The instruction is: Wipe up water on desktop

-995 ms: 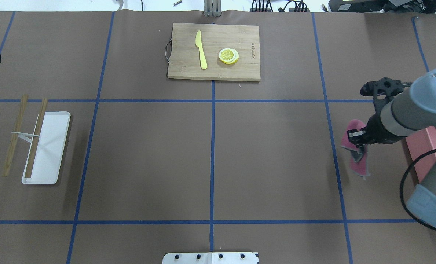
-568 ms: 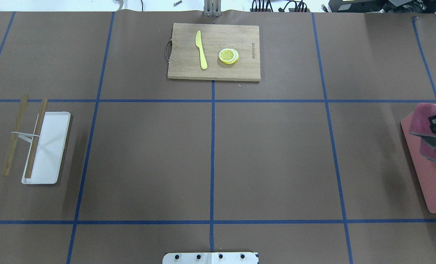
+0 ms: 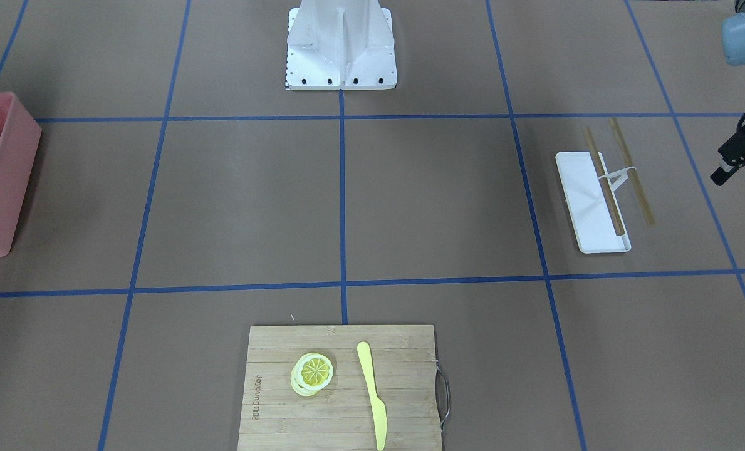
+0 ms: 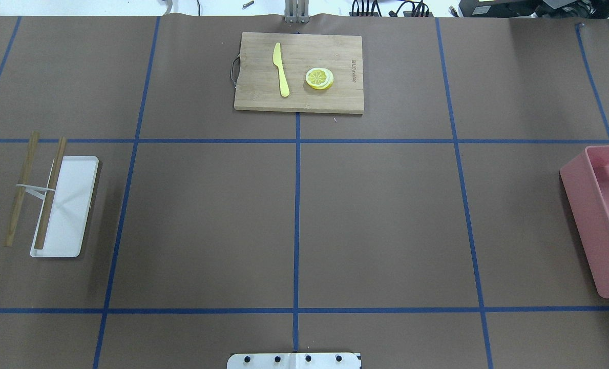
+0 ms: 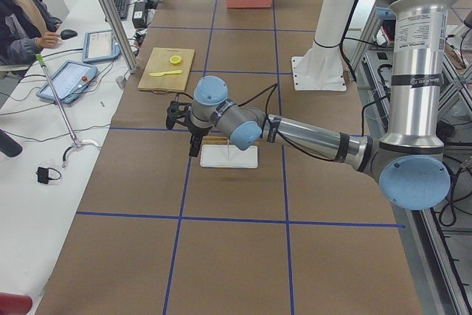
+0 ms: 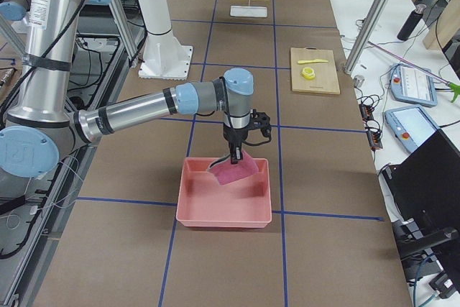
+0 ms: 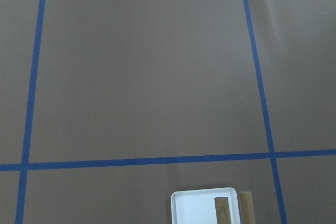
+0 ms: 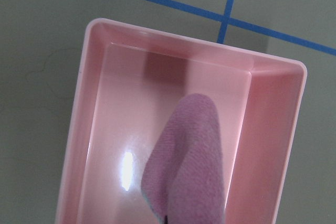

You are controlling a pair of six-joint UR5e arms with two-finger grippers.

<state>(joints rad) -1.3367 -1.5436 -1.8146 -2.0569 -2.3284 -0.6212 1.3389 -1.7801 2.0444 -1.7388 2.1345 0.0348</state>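
The brown desktop (image 4: pixel 376 225) with blue tape squares shows no water that I can make out. My right gripper (image 6: pixel 237 150) is over the pink bin (image 6: pixel 224 203), shut on a pink cloth (image 6: pixel 234 170) that hangs down into it. In the right wrist view the cloth (image 8: pixel 189 161) dangles above the bin floor (image 8: pixel 121 129). My left gripper (image 3: pixel 743 180) is open and empty, hovering just beyond the white tray (image 3: pixel 591 207); it also shows in the exterior left view (image 5: pixel 184 129). Neither arm shows in the overhead view.
A bamboo cutting board (image 4: pixel 299 72) with a yellow knife (image 4: pixel 281 69) and a lemon slice (image 4: pixel 319 78) lies at the far centre. Two wooden sticks (image 4: pixel 38 192) are held up above the white tray (image 4: pixel 71 215) at the left. The pink bin (image 4: pixel 599 225) stands at the right edge.
My right arm has swung right with the pink cloth, from over the desktop to over the pink bin, and left the overhead view. The left gripper has also gone from that view's left edge.
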